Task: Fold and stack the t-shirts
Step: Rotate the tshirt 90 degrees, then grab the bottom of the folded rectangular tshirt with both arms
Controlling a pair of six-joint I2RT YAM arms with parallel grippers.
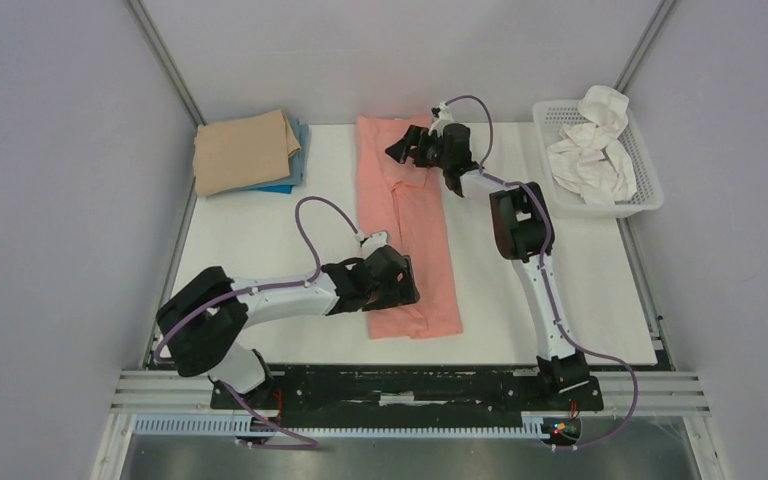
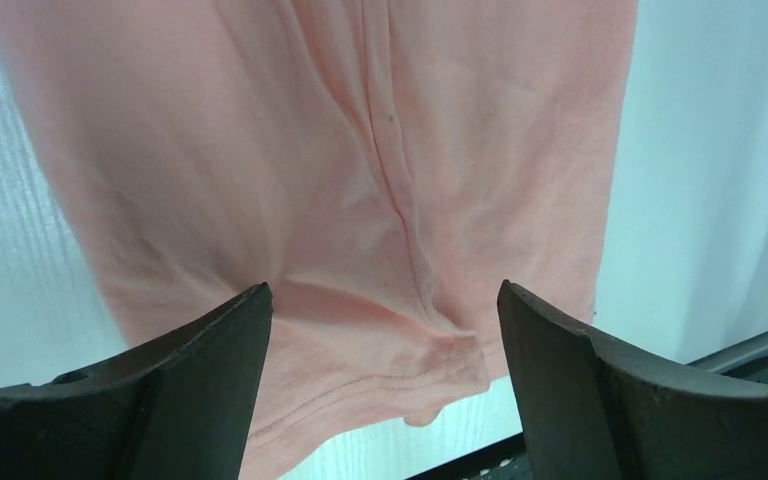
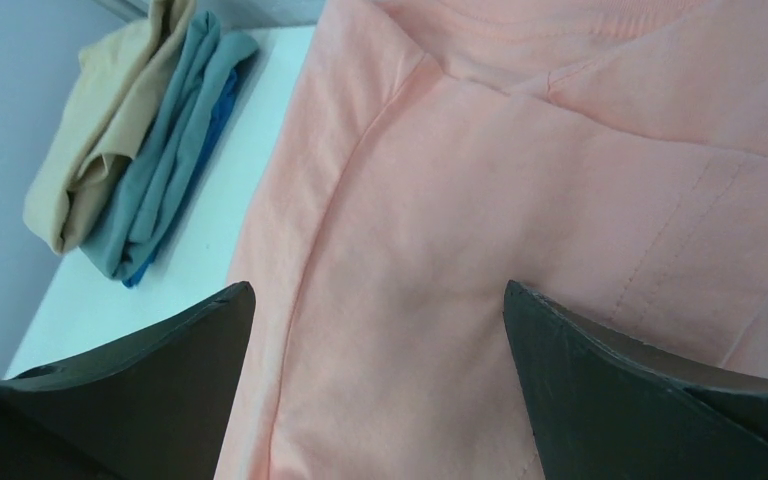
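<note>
Item: salmon-pink soft cloth short-sleeved t-shirt (image 1: pixel 410 230), narrowed lengthwise into a long strip.
Location: middle of the white tabletop (image 1: pixel 260 260), collar end at the far edge, hem end towards the arm bases.
Condition: lies flat; a lengthwise seam or crease shows, and the hem is puckered at one corner in the left wrist view.
Left pincer (image 2: pixel 382 300): jaws apart, over the hem end with cloth showing between them, nothing clamped. Probably placed there to take the near end.
Right pincer (image 3: pixel 380 295): jaws apart, over the shoulder and collar end, nothing clamped. Probably placed there to take or pin the far end.
Reason for pairing: one pincer at each end of the strip suits a crosswise fold, hem brought towards collar; this is a judgement.
Stack: folded tan cloth t-shirt (image 1: pixel 243 150) lying on a folded teal one, with a bright blue one beneath, at the far-left corner, well apart from the pink strip. Likely the destination pile.
Progress: three shirts look folded and stacked; the pink one is part-folded and not yet on the pile.
Other: white plastic mesh basket (image 1: pixel 600 209) at the far-right corner, holding crumpled white cloths (image 1: pixel 590 150).
</note>
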